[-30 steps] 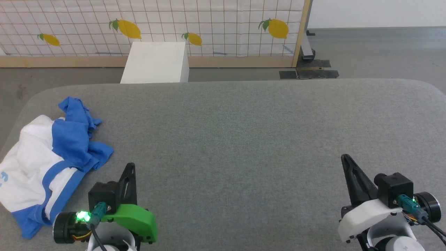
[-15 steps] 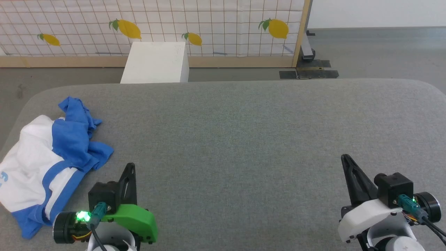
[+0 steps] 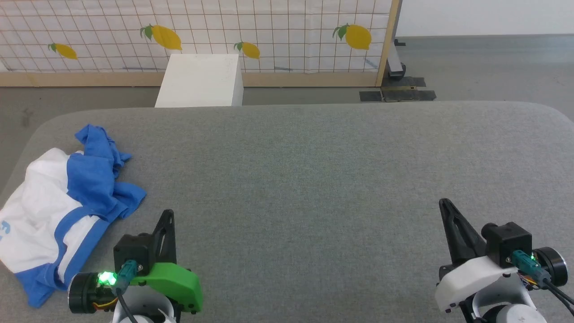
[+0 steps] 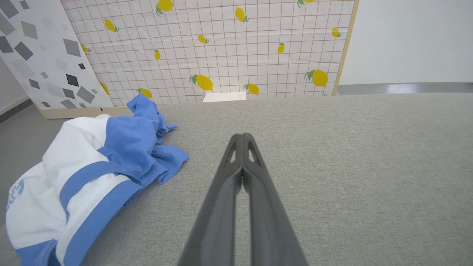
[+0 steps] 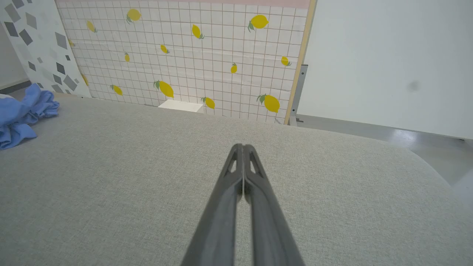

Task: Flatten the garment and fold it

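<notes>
Head view: garment (image 3: 54, 211) in a messy heap on the left side of the soft grey table (image 3: 314, 170), white with bright blue parts, not flat and not folded. Blue sleeve part bunched up on the far side of the heap, a blue band along the near edge, a bit of blue print at the very left. Left gripper (image 3: 168, 216) at the lower left, just beside the heap but not touching it, two dark fingers pressed tight together, nothing between them. Right gripper (image 3: 445, 205) at the lower right, well apart from the garment, fingers pressed together too, holding nothing. Both are well above the table, not touching it. Behind the table, a white box (image 3: 202, 80) on the floor, and behind that a wall panel (image 3: 278, 27) with squares and yellow lemons. Left wrist view: long grey fingers (image 4: 221, 207) side by side with no gap at the tips, garment (image 4: 85, 173) near on the left. Right wrist view: the same tight pair of fingers (image 5: 221, 221) over bare grey cloth, a blue edge of the garment (image 5: 22, 114) far off at the left.
</notes>
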Robot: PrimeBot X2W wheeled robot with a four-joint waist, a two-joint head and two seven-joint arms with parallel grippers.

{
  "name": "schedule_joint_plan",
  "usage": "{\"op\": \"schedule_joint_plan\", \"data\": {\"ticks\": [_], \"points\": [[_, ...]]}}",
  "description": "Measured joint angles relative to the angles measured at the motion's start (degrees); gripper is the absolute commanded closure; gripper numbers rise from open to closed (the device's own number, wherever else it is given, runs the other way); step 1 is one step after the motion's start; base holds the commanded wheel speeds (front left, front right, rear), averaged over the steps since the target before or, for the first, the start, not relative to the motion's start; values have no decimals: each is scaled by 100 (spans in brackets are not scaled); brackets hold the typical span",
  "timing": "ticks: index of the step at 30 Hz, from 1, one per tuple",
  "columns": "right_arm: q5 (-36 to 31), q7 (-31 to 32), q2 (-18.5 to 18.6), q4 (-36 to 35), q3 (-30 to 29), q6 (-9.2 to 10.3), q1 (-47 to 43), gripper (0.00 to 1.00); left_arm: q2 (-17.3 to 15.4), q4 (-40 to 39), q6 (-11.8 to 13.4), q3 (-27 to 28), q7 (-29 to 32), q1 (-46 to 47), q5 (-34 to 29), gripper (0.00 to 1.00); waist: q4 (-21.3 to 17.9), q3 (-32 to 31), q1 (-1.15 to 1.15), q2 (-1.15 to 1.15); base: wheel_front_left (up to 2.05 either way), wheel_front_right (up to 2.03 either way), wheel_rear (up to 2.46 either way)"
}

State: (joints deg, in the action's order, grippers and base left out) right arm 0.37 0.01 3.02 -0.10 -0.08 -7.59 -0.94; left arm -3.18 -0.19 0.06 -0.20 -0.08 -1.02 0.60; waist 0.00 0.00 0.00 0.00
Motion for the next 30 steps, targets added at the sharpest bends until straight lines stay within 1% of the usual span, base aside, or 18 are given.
{"op": "schedule_joint_plan", "data": {"ticks": [6,7,17,30], "points": [[0,0,0,0,0,0,0,100,0,0,0,-1,0,0,-1,100,0,0,0,0,0,0,0],[1,0,0,0,-1,0,-1,0,0,0,0,-3,0,-1,0,0,0,0,0,0,0,0,0],[20,-10,1,0,-41,0,-3,0,-1,-2,0,-24,-26,-10,19,0,-3,4,0,0,0,0,0],[123,-199,1,9,-211,0,-6,0,-1,-23,0,-18,-203,-20,55,0,22,44,0,0,0,0,0]]}}
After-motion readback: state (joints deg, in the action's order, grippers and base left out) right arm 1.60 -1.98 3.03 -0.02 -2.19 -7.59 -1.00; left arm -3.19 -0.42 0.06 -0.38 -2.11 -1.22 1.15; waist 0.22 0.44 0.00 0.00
